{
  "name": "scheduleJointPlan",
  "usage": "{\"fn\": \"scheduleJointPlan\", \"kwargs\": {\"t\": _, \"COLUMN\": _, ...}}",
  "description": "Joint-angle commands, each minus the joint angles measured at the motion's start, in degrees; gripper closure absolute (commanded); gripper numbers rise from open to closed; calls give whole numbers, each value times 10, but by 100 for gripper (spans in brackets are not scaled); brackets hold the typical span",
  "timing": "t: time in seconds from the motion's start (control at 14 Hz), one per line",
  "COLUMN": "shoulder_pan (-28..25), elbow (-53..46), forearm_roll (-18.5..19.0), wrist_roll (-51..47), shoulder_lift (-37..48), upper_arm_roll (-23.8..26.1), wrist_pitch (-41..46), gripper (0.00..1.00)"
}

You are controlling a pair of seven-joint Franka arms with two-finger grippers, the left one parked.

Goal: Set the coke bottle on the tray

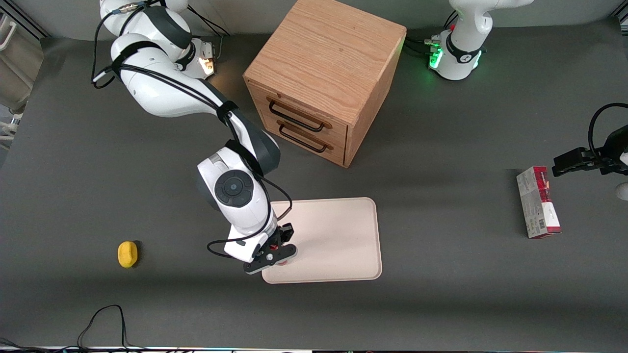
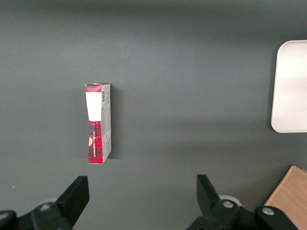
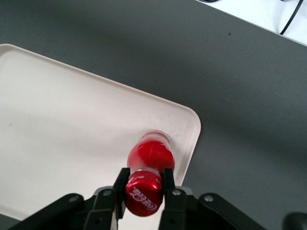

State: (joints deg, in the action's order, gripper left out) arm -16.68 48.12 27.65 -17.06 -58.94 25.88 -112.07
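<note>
My right gripper is shut on the red cap of the coke bottle, which hangs upright over a corner of the cream-white tray. I cannot tell whether its base touches the tray. In the front view the gripper is over the tray's corner nearest the camera, toward the working arm's end. Only a sliver of the red bottle shows under it.
A wooden drawer cabinet stands farther from the camera than the tray. A yellow lump lies toward the working arm's end. A red-and-grey carton lies toward the parked arm's end, and shows in the left wrist view.
</note>
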Motion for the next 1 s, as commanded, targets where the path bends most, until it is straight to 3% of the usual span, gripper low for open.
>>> {"fn": "scheduleJointPlan", "kwargs": {"t": 0.0, "shoulder_pan": 5, "elbow": 1, "forearm_roll": 15, "wrist_roll": 0, "shoulder_lift": 0, "upper_arm_roll": 5, "wrist_pitch": -11, "gripper": 0}}
{"fn": "scheduleJointPlan", "kwargs": {"t": 0.29, "shoulder_pan": 33, "elbow": 16, "forearm_roll": 3, "wrist_roll": 1, "shoulder_lift": 39, "upper_arm_roll": 9, "wrist_pitch": 15, "gripper": 0}}
{"fn": "scheduleJointPlan", "kwargs": {"t": 0.36, "shoulder_pan": 43, "elbow": 41, "forearm_roll": -21, "wrist_roll": 2, "shoulder_lift": 72, "upper_arm_roll": 8, "wrist_pitch": 45, "gripper": 0}}
{"fn": "scheduleJointPlan", "kwargs": {"t": 0.5, "shoulder_pan": 80, "elbow": 133, "forearm_roll": -114, "wrist_roll": 7, "shoulder_lift": 167, "upper_arm_roll": -6, "wrist_pitch": 58, "gripper": 0}}
{"fn": "scheduleJointPlan", "kwargs": {"t": 0.79, "shoulder_pan": 83, "elbow": 392, "forearm_roll": -292, "wrist_roll": 19, "shoulder_lift": 413, "upper_arm_roll": -154, "wrist_pitch": 55, "gripper": 0}}
{"fn": "scheduleJointPlan", "kwargs": {"t": 0.93, "shoulder_pan": 82, "elbow": 508, "forearm_roll": -307, "wrist_roll": 72, "shoulder_lift": 522, "upper_arm_roll": -208, "wrist_pitch": 56, "gripper": 0}}
